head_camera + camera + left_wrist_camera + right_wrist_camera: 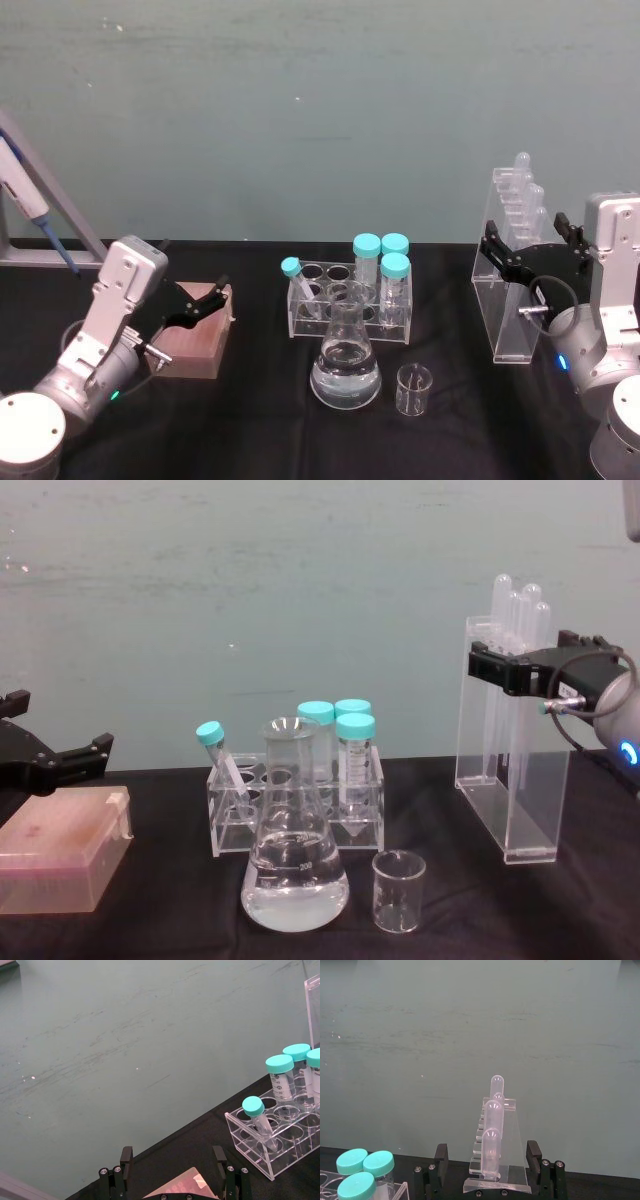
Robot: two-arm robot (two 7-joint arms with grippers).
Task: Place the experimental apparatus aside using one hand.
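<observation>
Far left, the left gripper (207, 300) hangs open over a pink box (195, 348), idle. The flask (346, 372) and beaker (413, 390) sit mid-table. On the right, the right gripper (530, 248) straddles the pipette stand (510, 325), jaws spread, looks lined up to clamp and shift it.

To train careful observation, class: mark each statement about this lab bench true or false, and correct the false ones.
1. The conical flask holds clear liquid. True.
2. The small beaker stands on the flask's left. False: it stands on the flask's right.
3. The right claw straddles the pipette stand, jaws open. True.
4. The tube rack holds five capped tubes. False: it holds four teal-capped tubes.
5. The left claw grips the flask. False: it hangs open over the pink box.
</observation>
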